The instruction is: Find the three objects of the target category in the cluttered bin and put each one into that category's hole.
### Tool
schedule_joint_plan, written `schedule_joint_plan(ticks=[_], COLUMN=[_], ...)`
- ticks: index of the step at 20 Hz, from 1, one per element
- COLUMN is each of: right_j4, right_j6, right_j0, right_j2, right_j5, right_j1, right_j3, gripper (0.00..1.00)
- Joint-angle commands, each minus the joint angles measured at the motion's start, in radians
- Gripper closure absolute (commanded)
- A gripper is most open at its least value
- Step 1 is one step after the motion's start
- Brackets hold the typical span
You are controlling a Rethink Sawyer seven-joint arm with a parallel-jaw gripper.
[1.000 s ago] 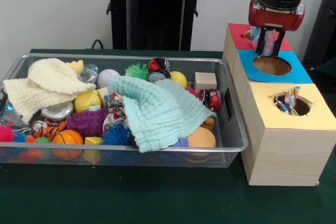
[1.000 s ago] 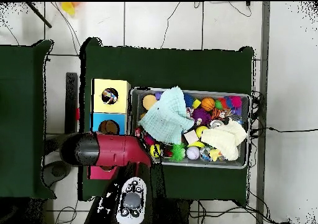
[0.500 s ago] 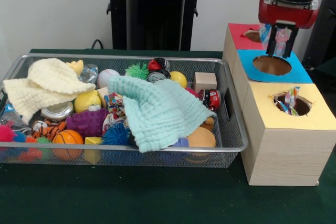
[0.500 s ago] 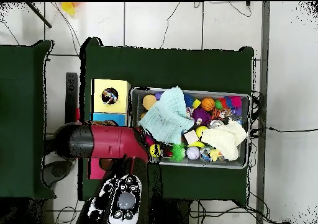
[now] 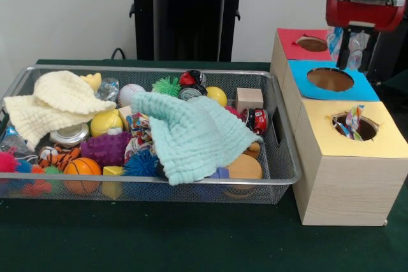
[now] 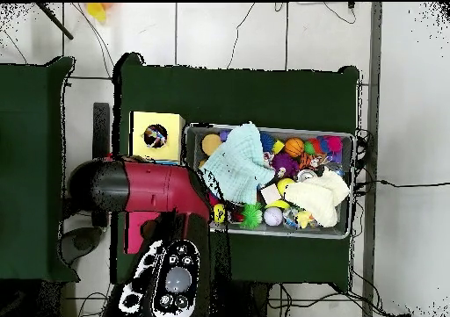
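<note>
The hand point(image 5: 347, 48) grips a crinkly wrapper point(image 5: 354, 44) — above the blue-topped hole point(image 5: 329, 79).

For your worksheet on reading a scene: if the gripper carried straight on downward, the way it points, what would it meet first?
Probably the blue box top, near the blue hole. The gripper, holding a crinkly wrapper, hangs above its far right edge; depth is unclear.

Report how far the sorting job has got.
Done: one colourful crinkly item sticks out of the yellow hole. In hand: the pincer hangs above the boxes between the blue hole and red hole, shut on a shiny wrapper, not yet dropped. Left: releasing it, then searching the bin again.
</note>
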Motion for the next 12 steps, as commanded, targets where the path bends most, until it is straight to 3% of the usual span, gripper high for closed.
schedule_joint_plan(ticks=[1, 2, 3, 12], right_j4=[0.018, 0.016, 0.014, -0.014], right_j6=[0.172, 0.166, 0.159, 0.129], right_j0=[-0.057, -0.061, -0.067, -0.077], right_j2=[0.045, 0.048, 0.051, 0.058], right_j5=[-0.03, -0.034, -0.036, -0.066], right_j1=[0.08, 0.078, 0.077, 0.102], right_j3=[0.001, 0.006, 0.009, -0.007], gripper=[1.0, 1.0, 0.0, 0.0])
